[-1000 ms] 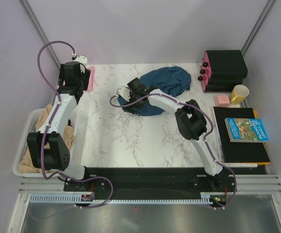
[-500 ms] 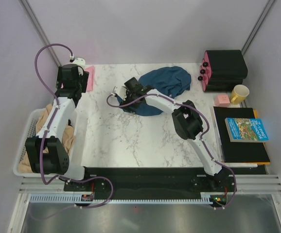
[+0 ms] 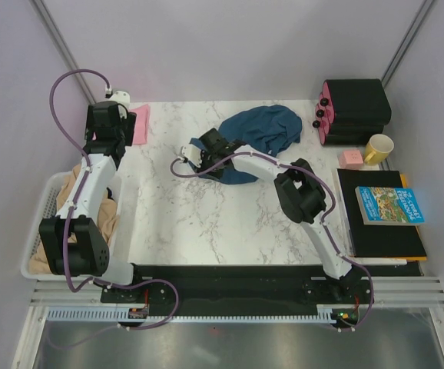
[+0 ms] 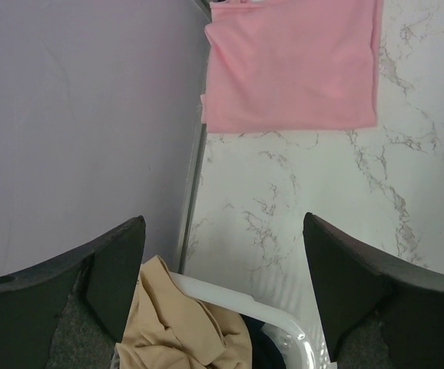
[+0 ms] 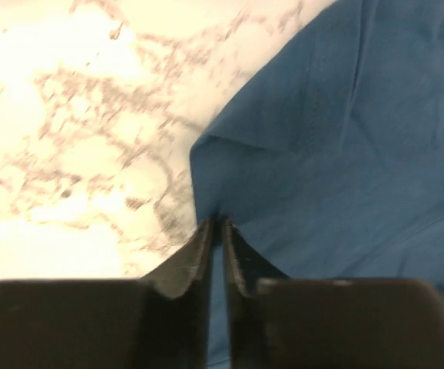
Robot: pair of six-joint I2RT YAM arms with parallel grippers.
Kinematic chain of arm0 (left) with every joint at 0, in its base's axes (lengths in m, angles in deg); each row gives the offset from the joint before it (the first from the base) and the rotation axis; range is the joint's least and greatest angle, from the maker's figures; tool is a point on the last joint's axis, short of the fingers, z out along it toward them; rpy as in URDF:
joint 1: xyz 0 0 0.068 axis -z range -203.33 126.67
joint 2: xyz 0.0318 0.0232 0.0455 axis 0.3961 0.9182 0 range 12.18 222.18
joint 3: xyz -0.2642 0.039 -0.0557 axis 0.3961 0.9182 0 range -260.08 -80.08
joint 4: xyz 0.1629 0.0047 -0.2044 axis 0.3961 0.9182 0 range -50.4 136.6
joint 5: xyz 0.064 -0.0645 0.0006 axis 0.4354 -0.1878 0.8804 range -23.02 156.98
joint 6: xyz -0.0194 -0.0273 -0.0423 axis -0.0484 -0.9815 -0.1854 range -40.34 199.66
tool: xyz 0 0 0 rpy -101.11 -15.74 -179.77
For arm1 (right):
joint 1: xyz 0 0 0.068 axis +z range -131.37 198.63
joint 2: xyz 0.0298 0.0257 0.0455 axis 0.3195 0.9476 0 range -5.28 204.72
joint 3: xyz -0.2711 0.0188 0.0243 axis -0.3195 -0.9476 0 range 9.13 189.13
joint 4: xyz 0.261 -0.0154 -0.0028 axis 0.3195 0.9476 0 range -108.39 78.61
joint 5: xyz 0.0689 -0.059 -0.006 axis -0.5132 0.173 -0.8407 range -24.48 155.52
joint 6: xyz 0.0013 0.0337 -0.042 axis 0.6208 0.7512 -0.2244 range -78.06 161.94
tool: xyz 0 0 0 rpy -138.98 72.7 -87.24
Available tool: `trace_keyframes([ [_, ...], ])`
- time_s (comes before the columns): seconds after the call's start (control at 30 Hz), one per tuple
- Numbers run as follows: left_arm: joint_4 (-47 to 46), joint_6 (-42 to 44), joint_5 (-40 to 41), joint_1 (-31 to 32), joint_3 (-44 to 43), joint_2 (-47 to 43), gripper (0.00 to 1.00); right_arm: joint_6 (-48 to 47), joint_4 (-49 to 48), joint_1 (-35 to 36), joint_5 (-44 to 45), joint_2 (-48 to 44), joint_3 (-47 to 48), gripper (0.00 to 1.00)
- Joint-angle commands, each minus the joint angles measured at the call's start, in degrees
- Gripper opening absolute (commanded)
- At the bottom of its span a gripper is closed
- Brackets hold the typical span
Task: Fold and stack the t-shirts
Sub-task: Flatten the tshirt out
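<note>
Marble table (image 3: 207, 223), two arms at the near edge.

Right gripper (image 5: 216, 223): fingers drawn almost together, a thin slit between them. They pinch the left edge of the teal-blue t-shirt (image 3: 264, 127) where the cloth meets bare marble. The fabric runs up to the fingertips and rises in a small crease there.

Teal-blue t-shirt: lies crumpled at the far middle of the table, its bulk toward the far right and a lower lobe under the right arm's wrist.

Left gripper (image 4: 222, 223): fingers spread wide with nothing between them. It is raised above the table's left edge, looking down on marble and a basket rim.

Pink t-shirt (image 4: 295, 65): folded flat into a neat rectangle at the far left corner, against the wall, well apart from the blue one.

White basket (image 3: 41, 207): stands on the table at its near left corner with tan cloth (image 4: 176, 323) heaped inside (something dark beside it, too little showing to name).

Right side: a black case (image 3: 356, 108), a yellow mug (image 3: 379, 148), a small pink block (image 3: 351, 158), and a blue printed book (image 3: 389, 204) on a black mat (image 3: 379, 231).
</note>
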Motion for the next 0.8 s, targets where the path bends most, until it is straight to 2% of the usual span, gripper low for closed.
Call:
trace_keyframes([
  [0.0,-3.4,0.3,-0.8,-1.5,-2.0,-0.4,0.9,-0.5,10.7,-0.6,0.3,0.0,-6.7,0.0],
  [0.23,-3.5,0.4,-2.4,-1.7,-3.7,1.5,0.9,-2.1,14.8,-1.4,2.0,-10.9,-16.7,0.0],
  [0.5,-3.2,-0.3,-6.2,-1.7,-5.8,3.5,0.89,-11.8,23.6,-2.2,10.1,-28.4,-32.0,0.0],
  [0.77,-2.1,-2.1,-10.1,-1.5,-9.4,5.2,0.88,-21.4,31.5,-7.3,16.5,-39.2,-46.2,0.0],
])
